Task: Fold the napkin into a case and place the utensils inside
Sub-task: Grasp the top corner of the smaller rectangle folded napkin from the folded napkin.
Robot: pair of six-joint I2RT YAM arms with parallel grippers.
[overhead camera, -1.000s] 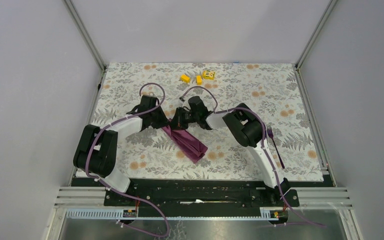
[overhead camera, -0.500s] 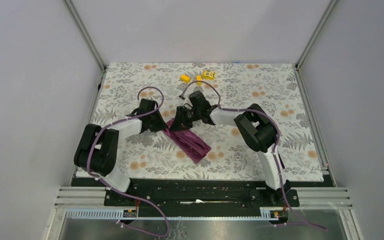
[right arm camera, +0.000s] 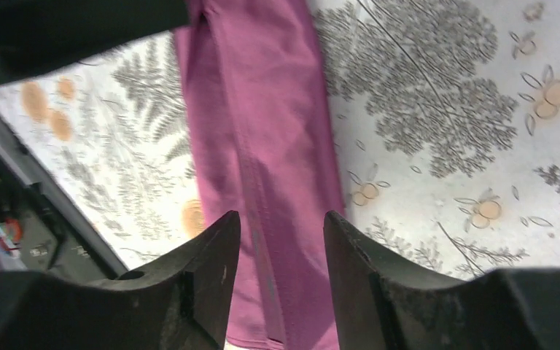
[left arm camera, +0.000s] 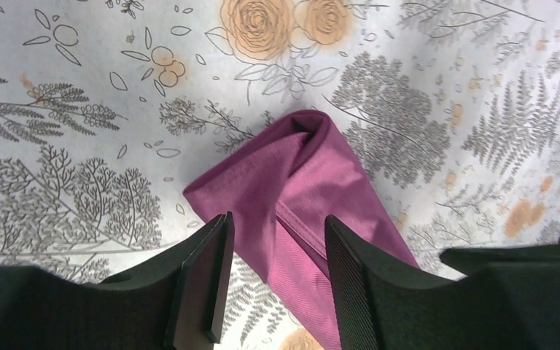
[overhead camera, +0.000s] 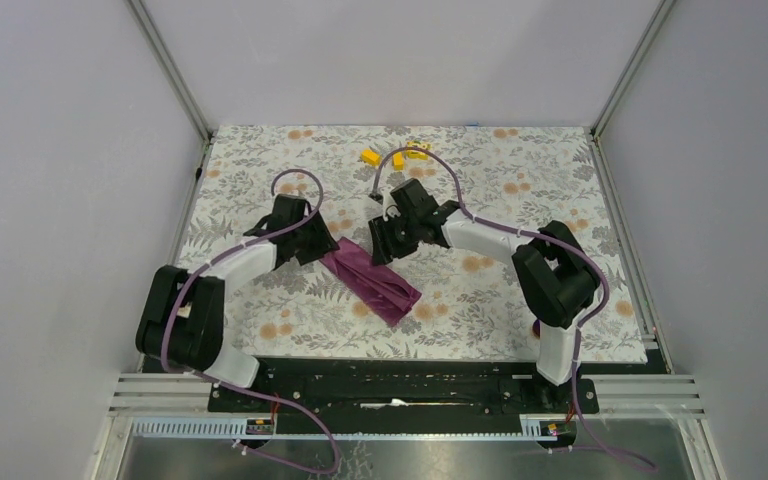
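Here's the count right now:
One napkin, one left pincer, one right pincer, and three yellow blocks, the far one partly hidden.
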